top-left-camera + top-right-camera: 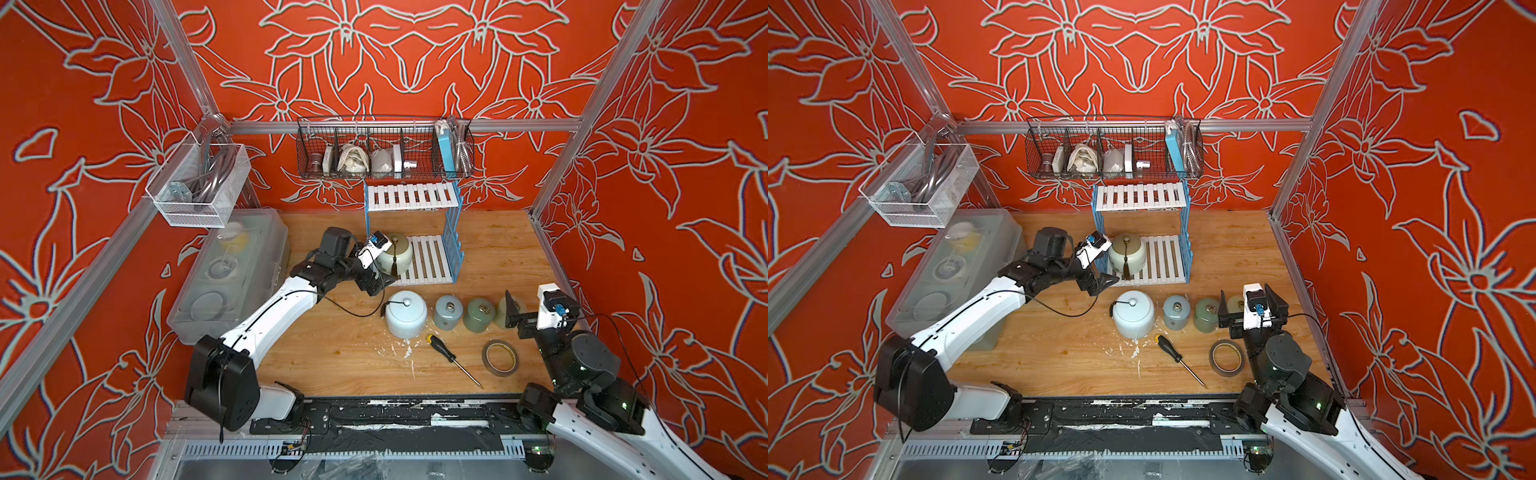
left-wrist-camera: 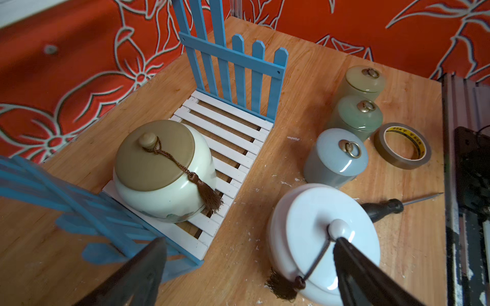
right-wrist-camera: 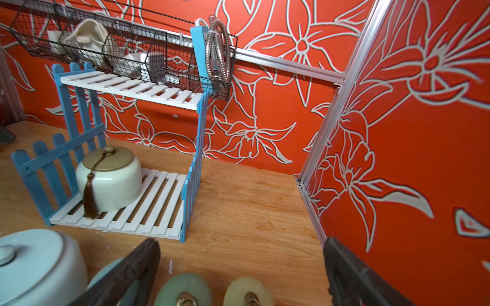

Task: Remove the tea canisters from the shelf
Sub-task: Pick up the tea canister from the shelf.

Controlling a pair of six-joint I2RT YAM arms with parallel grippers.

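Left jaws: spread wide, empty, at the shelf (image 1: 428, 262) front corner.
Right jaws: spread wide, empty, above yellow-green canister (image 2: 364, 82).
Cream canister (image 1: 397, 254): on shelf's lower board.
Tabletop (image 1: 332, 345) row: pale blue-white canister (image 1: 406, 320), grey-blue canister (image 1: 448, 313), sage canister (image 1: 481, 316), yellow-green canister.

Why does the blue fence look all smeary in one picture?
In the left wrist view the near blue picket-fence side of the small shelf sits very close to the lens, so it blurs; the slim grey-blue ceramic jar shows a bright glint; in the right wrist view the sage green ceramic jar lid looks soft.
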